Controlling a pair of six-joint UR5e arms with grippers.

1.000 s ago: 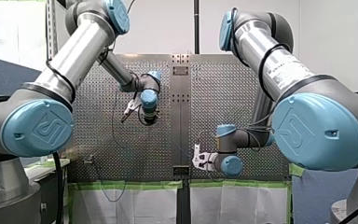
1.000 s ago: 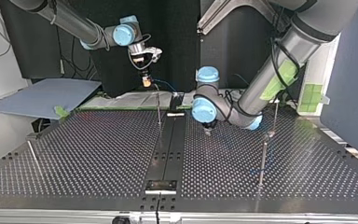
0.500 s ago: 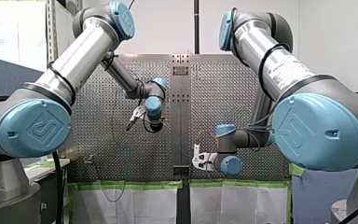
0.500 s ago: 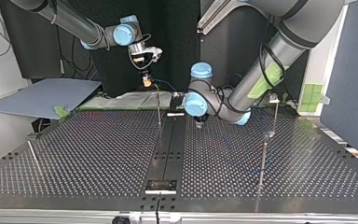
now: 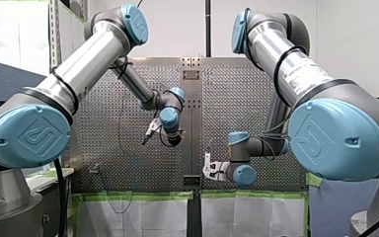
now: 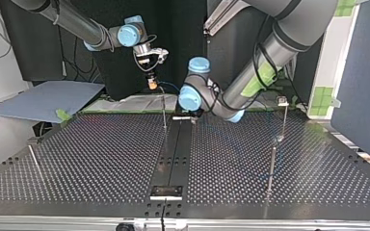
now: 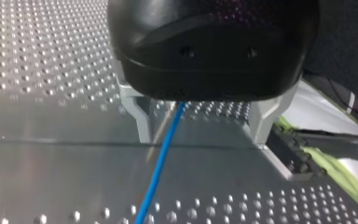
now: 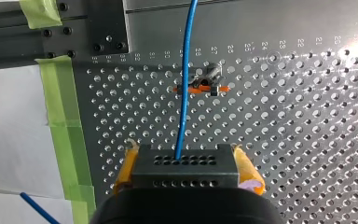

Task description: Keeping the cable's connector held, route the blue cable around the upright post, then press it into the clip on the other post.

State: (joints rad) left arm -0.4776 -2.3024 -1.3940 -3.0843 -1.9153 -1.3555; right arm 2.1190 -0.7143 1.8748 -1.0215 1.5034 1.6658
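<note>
Jaws: L gripper (image 7: 200,137) metal fingers (image 7: 141,116) stand apart w/ the blue cable (image 7: 161,168) running loose between them, low over the centre rail (image 6: 173,159); R gripper (image 8: 183,148) yellow pads (image 8: 244,168) clamped on the black connector (image 8: 186,173), cable leaving it past a post (image 8: 207,77) w/ an orange piece on top, near the rail's end. Vs 1 s ago L arm (image 6: 265,57) has swung across to the rail from further out; R arm (image 6: 77,24) unmoved. Bare perforated table (image 6: 77,159) lies both sides of the rail, green-taped edge (image 8: 60,112) close by R gripper.
</note>
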